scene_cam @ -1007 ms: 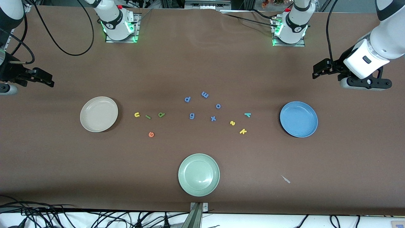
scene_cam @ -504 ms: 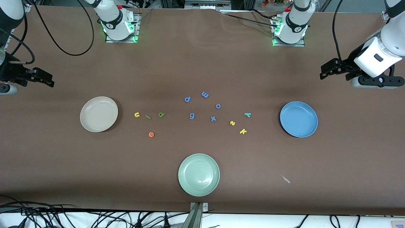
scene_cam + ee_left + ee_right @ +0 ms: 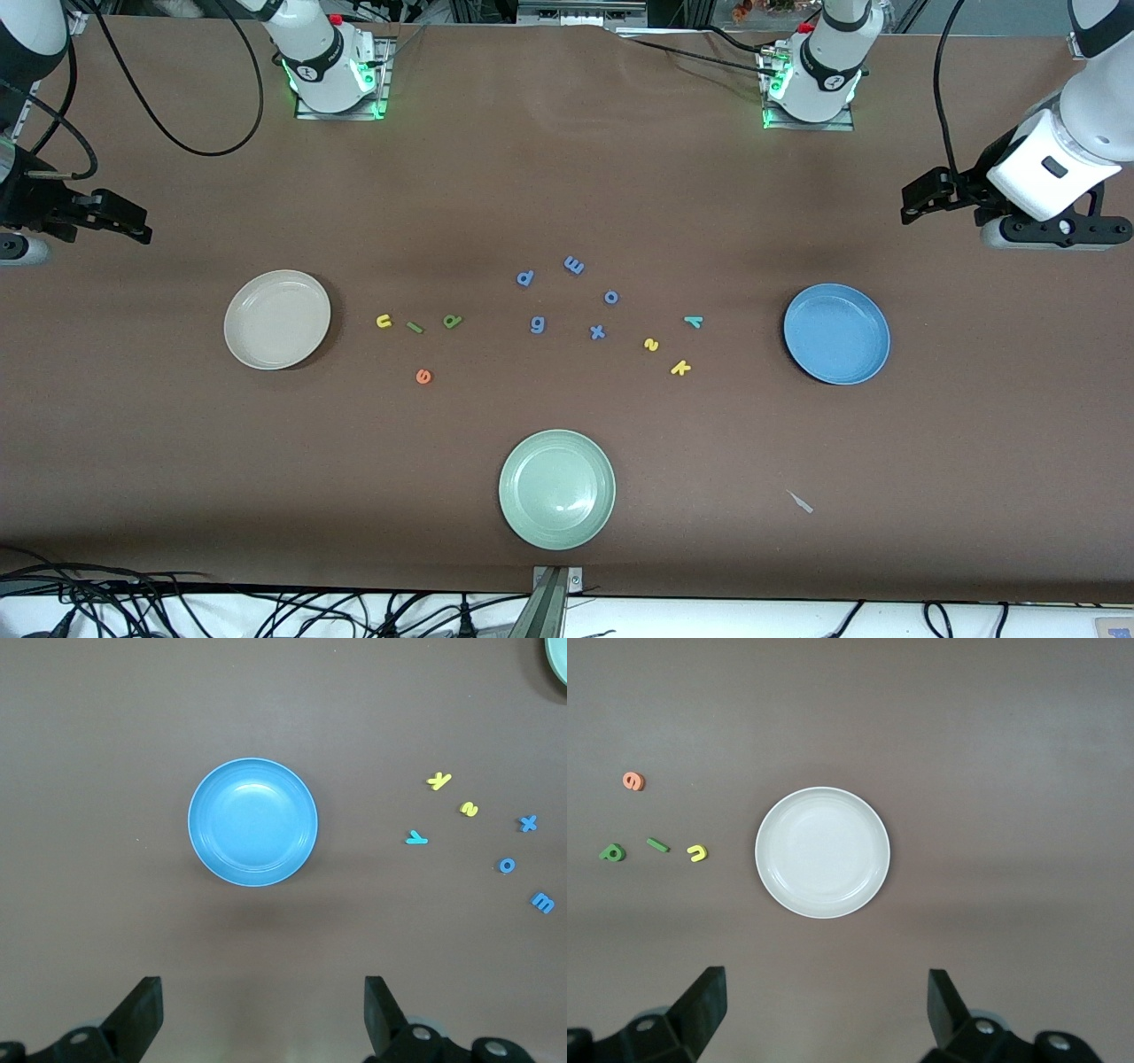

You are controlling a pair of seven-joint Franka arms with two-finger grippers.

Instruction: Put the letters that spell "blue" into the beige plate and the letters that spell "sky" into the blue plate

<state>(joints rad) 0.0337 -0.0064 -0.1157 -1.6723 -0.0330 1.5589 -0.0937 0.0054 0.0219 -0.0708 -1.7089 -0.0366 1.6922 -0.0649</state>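
brown cloth covered the table, and nothing had yet been sorted. the beige plate lay bare toward the right arm's end, the blue plate bare toward the left arm's end, and a pale green plate sat nearest the front camera, between them.

beside the beige plate, toward the middle, ran a short row: yellow u, thin green l, green b. the orange e lay apart from that row, nearer the front camera. near the blue plate lay the teal y, the yellow s and, nearest the camera of the three, the yellow k. a loose cluster of blue letters occupied the middle of the table, between the two groups.

the left gripper hung high above the table near the blue plate, fingers spread wide and holding nothing. the right gripper hung likewise near the beige plate, fingers wide apart and bare. a small pale scrap lay on the cloth, nearer the camera than the blue plate.
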